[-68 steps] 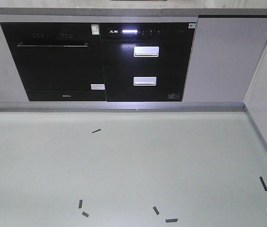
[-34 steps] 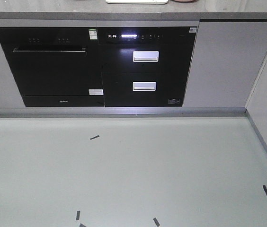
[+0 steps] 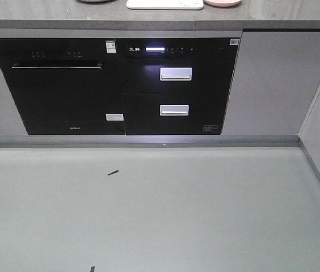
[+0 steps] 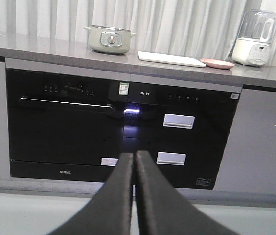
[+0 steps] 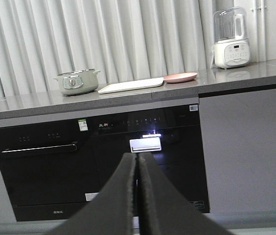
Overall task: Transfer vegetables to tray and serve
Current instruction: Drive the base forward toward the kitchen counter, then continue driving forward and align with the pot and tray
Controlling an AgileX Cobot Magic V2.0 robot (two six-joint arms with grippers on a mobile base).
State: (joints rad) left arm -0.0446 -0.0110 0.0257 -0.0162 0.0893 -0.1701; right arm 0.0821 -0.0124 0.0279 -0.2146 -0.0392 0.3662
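**Left wrist-mounted view: robot short of the surface, no transfer begun**

Left wrist-mounted and right wrist-mounted views both look across open floor (image 3: 148,215) at the grey surface (image 4: 55,49), so by my reading the robot stands back from its work and nothing of the task is done.

The tray (image 4: 171,58) lies flat on the surface and looks bare from these low angles. A pink plate (image 4: 217,63) sits just beside the tray on its right. A green pot (image 4: 109,39) stands to the tray's left, apart from it, and a white blender (image 4: 254,39) stands beyond the plate, farther right of the tray. A black oven (image 3: 58,85) front sits below the tray, under the surface.

The lettuce shows in no view. The plate is seen edge-on, so I cannot tell whether a leaf lies on it.

The left gripper (image 4: 133,161) has its jaws pressed together with nothing between them, well short of the tray. The right gripper (image 5: 137,159) is the same: jaws together, empty, pointing toward the oven below the tray (image 5: 130,85).

What is left, as I judge it, is everything: closing in on the surface, finding the lettuce, lifting it onto the tray, then carrying the tray off to serve. The front-facing view catches only the tray's near edge (image 3: 164,4) at its top border.
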